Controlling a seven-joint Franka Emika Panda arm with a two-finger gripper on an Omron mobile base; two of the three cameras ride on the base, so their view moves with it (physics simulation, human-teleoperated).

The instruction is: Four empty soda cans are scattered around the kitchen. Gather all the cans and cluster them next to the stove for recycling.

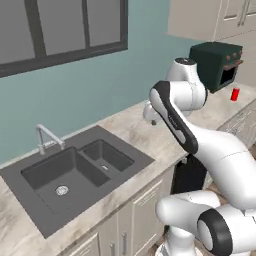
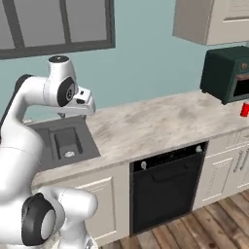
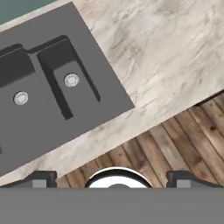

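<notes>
- Left base view is showing a dark grey double-basin sink, matte and sharp-cornered, sitting sunk into a pale marbled stone counter with beige and grey veining.
- A slim angular silvery faucet is rising at the sink's back edge, its spout reaching over the larger basin.
- Each basin is carrying a round silver drain; in the hand view the two drains are lying on either side of the divider.
- One small red soda can is standing upright on the far end of the counter, just beside a boxy dark green toaster oven with a glass door and small knobs; in the right base view the can is peeking in at the right edge, in front of that oven.
- A black dishwasher with two silver knobs is sitting under the counter between cream panelled cabinet doors.
- The wall behind is running flat teal, with a dark-framed window above the sink and cream upper cabinets near the oven.
- Warm brown wood planks are forming the floor.
- The gripper is hanging high above the counter's front edge near the sink, pointing down, its fingertips standing spread wide at the hand view's bottom corners, holding nothing and touching nothing.
</notes>
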